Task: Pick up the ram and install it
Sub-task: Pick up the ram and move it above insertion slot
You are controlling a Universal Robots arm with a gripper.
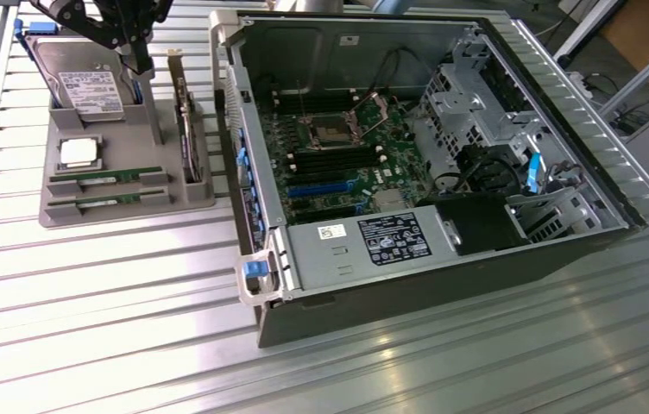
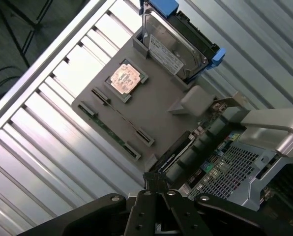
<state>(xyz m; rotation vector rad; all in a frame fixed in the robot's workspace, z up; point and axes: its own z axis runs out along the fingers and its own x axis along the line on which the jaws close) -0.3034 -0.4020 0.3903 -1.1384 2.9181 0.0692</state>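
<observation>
Tool (image 1: pixel 141 60), fingers together & empty, is being held over tray (image 1: pixel 123 142) by HDD (image 1: pixel 89 90); ram (image 1: pixel 107 177) untouched. Prob. best being gripped mid-length, square, w/o tilt.

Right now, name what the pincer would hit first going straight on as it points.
Likely the gray holder tray, its bare part beside the upright card; the shut pincer points down there, depth unclear.

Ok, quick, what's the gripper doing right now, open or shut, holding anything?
Gripper: shut, nothing in it, over the parts tray; both ram sticks lie in the tray.
</observation>
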